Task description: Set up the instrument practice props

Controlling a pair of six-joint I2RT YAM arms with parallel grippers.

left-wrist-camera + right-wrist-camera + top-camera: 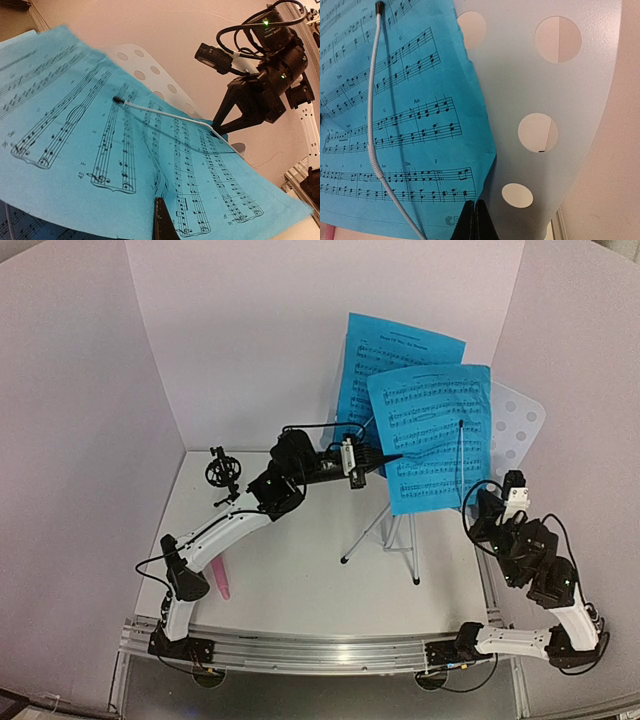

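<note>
Music stand (518, 430) stands erected at the right of the worktop (300, 580), with both sheets on its desk: rear page (390, 350) behind, front page (435, 440) under the wire retainer (371, 100). Left gripper (392, 457) is at the front page's left edge; only one finger shows over the paper, so the jaws' state cannot be told. Right gripper (475, 222) is at that page's lower right corner, jaws clenched. Outstanding: pink microphone (222, 578) lies on the near left worktop, well apart from the black mic mount (222, 472) standing far left.
</note>
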